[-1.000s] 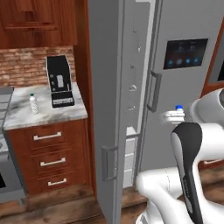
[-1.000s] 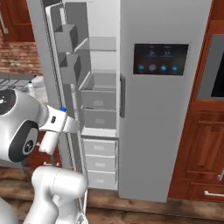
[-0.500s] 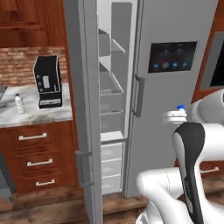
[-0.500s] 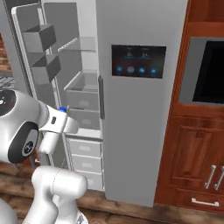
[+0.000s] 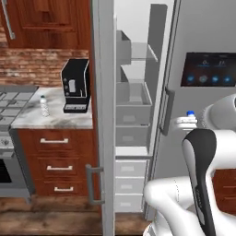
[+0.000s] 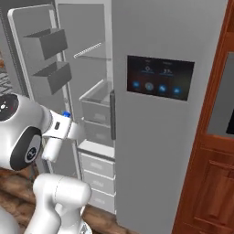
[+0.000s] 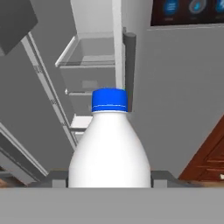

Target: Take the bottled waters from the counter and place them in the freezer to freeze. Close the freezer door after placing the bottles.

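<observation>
Hand view: bottle (image 7: 109, 144) fills centre, blue cap at 12 o'clock, body pinched between the two dark claw (image 7: 109, 179) tips at 3 and 9 o'clock; claw closed onto bottle, gap equal to bottle width. Same bottle seen in left base view (image 5: 188, 120) and right base view (image 6: 55, 139), held near the white arm, well apart from the shelves.

Freezer (image 5: 133, 115) compartment open; pale drawers and a shelf visible at 11 o'clock of the cap in hand view. Freezer door (image 5: 105, 115) swung out, edge-on in left base view, bins on its inner face in right base view (image 6: 39, 64). Second bottle (image 5: 44, 106) upright on worktop (image 5: 50, 120), at 9 o'clock of a black coffee machine (image 5: 75, 85), near a stove (image 5: 14, 94).

Step in hand, judged: carrying first bottle toward open compartment. To do well: finish lining up with the opening before extending, aim between door edge and the closed right-hand door with its screen (image 6: 160, 77), keep bottle upright, set onto a flat shelf or into the open drawer, release only once base is supported. Risk: clipping the drawer front or door bins.

Versus frames 1.0 s and 0.5 s ago: whole scene shifted in both base views, so base has driven; bottle unchanged relative to arm, grip the same. Compartment interior now faced more squarely.
</observation>
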